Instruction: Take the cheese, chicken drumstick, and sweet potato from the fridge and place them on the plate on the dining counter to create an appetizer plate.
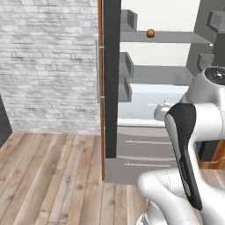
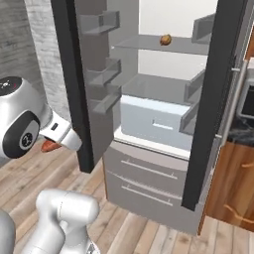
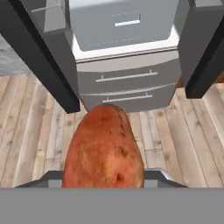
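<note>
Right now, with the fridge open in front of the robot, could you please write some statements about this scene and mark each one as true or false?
1. The gripper holds the sweet potato. True.
2. The fridge has both doors shut. False: both dark doors stand open, and its shelves and pale drawer show.
3. A chicken drumstick lies on an upper fridge shelf. True.
4. The sweet potato rests on the wooden floor. False: it is held above the floor, in front of the fridge.
5. The pale drawer is pulled out and holds the cheese. False: it looks closed and no cheese shows.
</note>
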{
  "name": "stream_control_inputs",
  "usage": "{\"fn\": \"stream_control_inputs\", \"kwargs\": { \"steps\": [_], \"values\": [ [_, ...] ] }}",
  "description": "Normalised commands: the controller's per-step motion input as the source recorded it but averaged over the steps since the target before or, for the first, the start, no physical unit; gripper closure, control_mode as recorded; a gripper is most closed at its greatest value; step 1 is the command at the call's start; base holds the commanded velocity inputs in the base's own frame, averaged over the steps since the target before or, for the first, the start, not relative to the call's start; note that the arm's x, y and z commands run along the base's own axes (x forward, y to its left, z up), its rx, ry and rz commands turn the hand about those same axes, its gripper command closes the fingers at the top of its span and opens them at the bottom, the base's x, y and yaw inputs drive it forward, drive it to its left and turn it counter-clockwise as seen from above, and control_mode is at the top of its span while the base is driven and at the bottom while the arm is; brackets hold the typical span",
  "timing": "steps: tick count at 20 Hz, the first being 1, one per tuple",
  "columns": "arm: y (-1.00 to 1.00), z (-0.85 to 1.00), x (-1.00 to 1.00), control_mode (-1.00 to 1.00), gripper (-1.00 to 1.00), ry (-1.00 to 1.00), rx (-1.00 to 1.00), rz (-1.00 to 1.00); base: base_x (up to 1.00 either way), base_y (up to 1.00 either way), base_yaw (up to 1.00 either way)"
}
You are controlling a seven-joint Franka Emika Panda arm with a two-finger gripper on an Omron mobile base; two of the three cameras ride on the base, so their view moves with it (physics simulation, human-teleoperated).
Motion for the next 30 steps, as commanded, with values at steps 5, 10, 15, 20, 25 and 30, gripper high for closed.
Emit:
{"fn": "stream_control_inputs", "kwargs": {
  "steps": [5,10,15,20,25,30],
  "values": [
    [0.00,0.00,0.00,1.00,1.00,0.00,0.00,0.00,-1.00,0.00,0.09],
    [0.00,0.00,0.00,1.00,1.00,0.00,0.00,0.00,-1.00,0.02,-0.22],
    [0.00,0.00,0.00,1.00,1.00,0.00,0.00,0.00,-1.00,0.10,-0.37],
    [0.00,0.00,0.00,1.00,1.00,0.00,0.00,0.00,-1.00,0.06,-0.36],
    [0.00,0.00,0.00,1.00,1.00,0.00,0.00,0.00,-1.00,0.04,-0.31],
    [0.00,0.00,0.00,1.00,1.00,0.00,0.00,0.00,-1.00,0.00,-0.22]
  ]
}}
